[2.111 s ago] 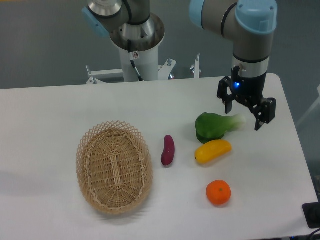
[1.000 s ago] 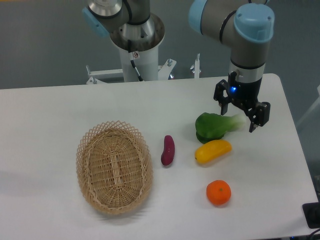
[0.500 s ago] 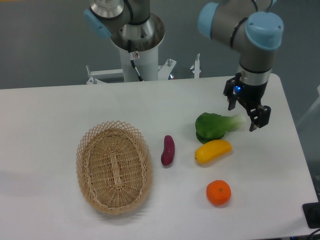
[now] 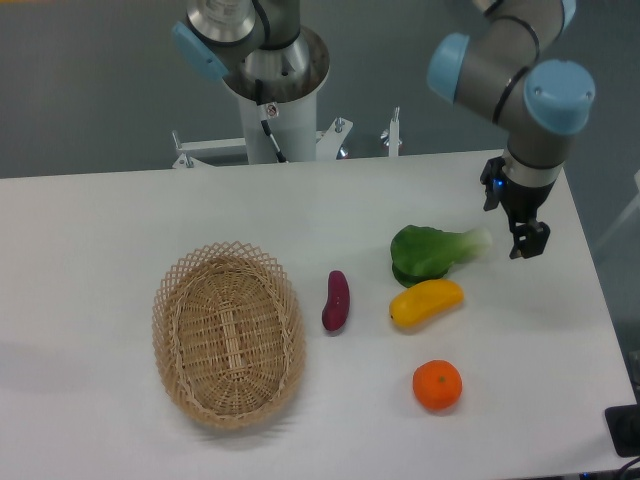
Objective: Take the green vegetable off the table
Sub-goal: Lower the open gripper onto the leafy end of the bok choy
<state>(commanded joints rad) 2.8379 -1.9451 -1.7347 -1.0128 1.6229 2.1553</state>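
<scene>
The green vegetable (image 4: 428, 253) lies on the white table (image 4: 120, 220) at centre right, dark leaves to the left and its pale stem pointing right. My gripper (image 4: 516, 226) hangs just to the right of the stem tip, well above the table. It is turned so that I see it at a slant. Its fingers stand apart with nothing between them. It does not touch the vegetable.
A yellow oblong fruit (image 4: 426, 302) lies right below the vegetable, almost touching it. An orange (image 4: 438, 385) sits nearer the front. A small purple piece (image 4: 336, 300) lies left of the fruit. A woven wicker basket (image 4: 228, 333) stands at the left. The table's right edge is near the gripper.
The gripper has shifted to the right, off the stem end, and has turned about its vertical axis so it looks narrower. The vegetable and the other objects have not moved.
</scene>
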